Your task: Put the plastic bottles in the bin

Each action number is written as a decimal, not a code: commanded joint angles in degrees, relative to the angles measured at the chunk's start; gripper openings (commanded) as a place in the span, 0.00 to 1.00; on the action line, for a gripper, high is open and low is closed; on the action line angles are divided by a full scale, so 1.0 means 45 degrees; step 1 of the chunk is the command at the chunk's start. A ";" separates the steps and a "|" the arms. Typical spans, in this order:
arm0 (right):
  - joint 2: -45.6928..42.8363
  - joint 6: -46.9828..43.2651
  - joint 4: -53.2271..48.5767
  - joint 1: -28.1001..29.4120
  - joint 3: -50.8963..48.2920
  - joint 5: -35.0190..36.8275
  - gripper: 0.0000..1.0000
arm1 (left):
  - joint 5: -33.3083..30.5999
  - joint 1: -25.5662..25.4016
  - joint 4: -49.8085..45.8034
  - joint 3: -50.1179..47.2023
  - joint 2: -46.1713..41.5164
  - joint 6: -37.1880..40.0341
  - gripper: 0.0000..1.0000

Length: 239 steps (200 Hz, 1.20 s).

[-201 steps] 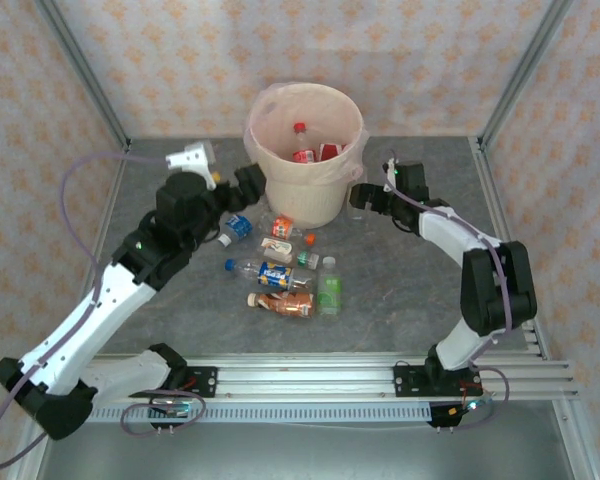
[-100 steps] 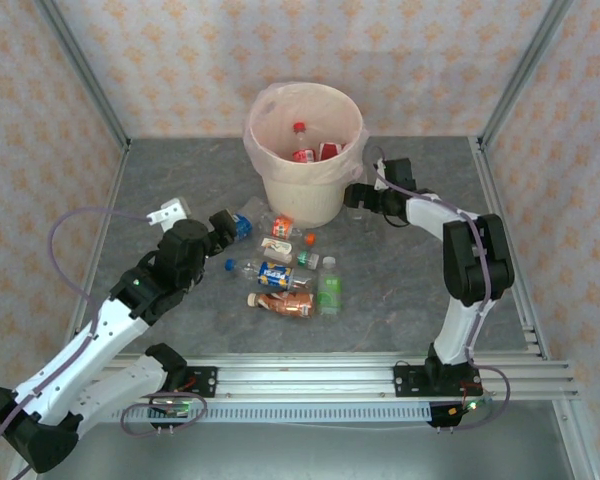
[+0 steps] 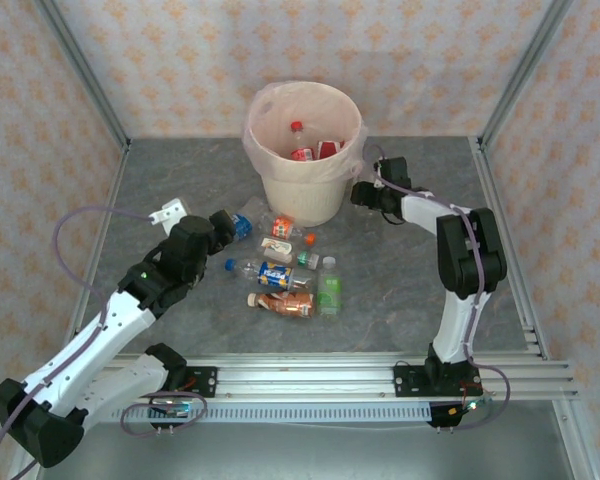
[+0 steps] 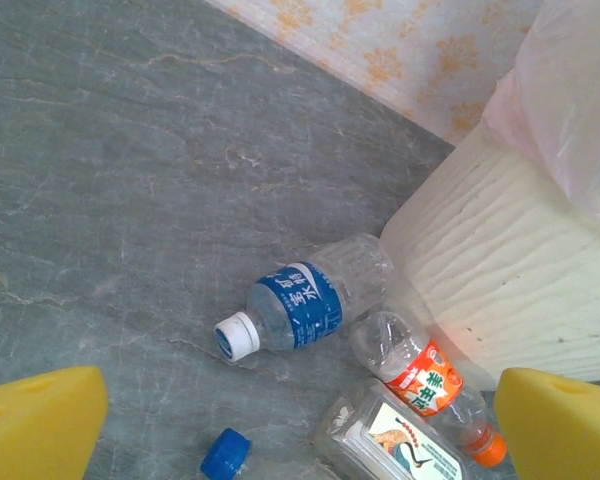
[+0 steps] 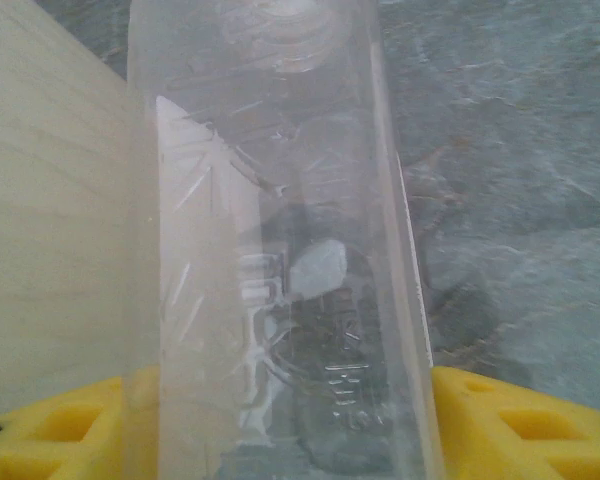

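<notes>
The one label I could partly read was on the blue-labelled bottle (image 4: 298,305) — white Chinese characters, one of them 水. It lay with its base close against the bin (image 4: 500,260). Just beside it lay an orange-labelled bottle (image 4: 422,378) and a crane-labelled bottle (image 4: 400,445), their print too small to read.

The bin stood near the middle of the far edge of the surface (image 3: 160,200) and held two bottles that I could count, with red caps and labels. The other plastic bottles (image 3: 285,272) lay clustered at the surface's middle — roughly six or seven, too overlapped for a sure count. Bare room lay open toward the left and right edges.

My left end effector (image 3: 225,224) hung spread wide at the cluster's left side, holding nothing. My right end effector (image 5: 290,440) was pinching an unlabelled clear bottle (image 5: 290,230), pads against both its sides, at the bin's right foot.
</notes>
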 commanded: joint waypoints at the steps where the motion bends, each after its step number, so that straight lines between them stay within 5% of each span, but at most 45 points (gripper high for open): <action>1: -0.1476 0.0126 0.0640 0.0022 -0.1044 0.1503 0.57 | 0.0166 0.0160 -0.0041 -0.0183 0.0234 -0.0244 1.00; 59: -0.6219 0.0326 0.0670 0.0046 -0.2531 0.3316 0.47 | 0.0944 0.0444 0.0052 -0.0046 0.1023 -0.0209 1.00; 105: -0.8238 -0.0340 -0.1576 0.0955 0.0437 0.2622 0.47 | 0.1892 0.1044 0.0250 0.0095 0.1907 0.0613 1.00; 186: -0.3193 -0.1224 -0.5420 0.2735 0.8217 0.0450 0.52 | 0.2425 0.1790 0.0734 -0.0569 0.2448 0.1564 1.00; 239: -0.0253 -0.1077 -0.8933 0.3326 1.2491 0.3169 0.69 | 0.3034 0.2565 0.0621 -0.0498 0.3016 0.2410 1.00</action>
